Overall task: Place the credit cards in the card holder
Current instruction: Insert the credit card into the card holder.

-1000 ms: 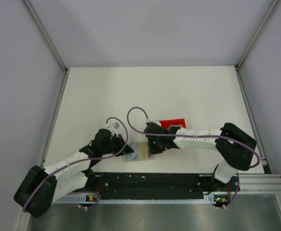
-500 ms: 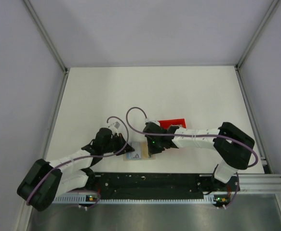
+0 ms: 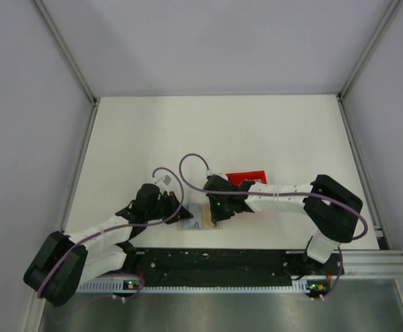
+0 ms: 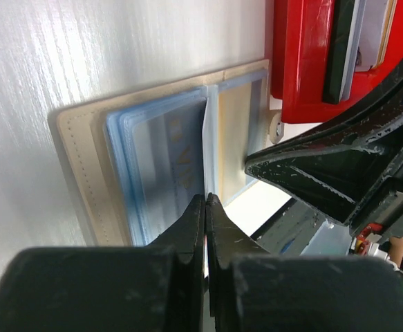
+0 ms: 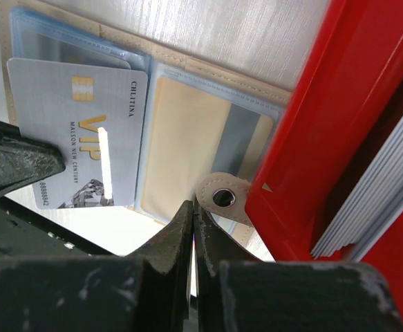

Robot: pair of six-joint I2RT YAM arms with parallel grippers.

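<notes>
The beige card holder lies open on the table near the front edge, its clear pockets facing up. My left gripper is shut on a silver VIP credit card, seen edge-on in the left wrist view. The card lies over the holder's left pocket. My right gripper is shut, its tips on the holder's near edge beside the snap tab. Whether it pinches the edge is unclear. More credit cards stand stacked in the red tray.
The red tray sits just right of the holder, touching its snap tab side. A black rail runs along the table's front edge close to both grippers. White walls enclose the table on three sides.
The left arm's elbow has shifted slightly and the right gripper has crept a little to the left. Both grippers stay shut at the holder.
</notes>
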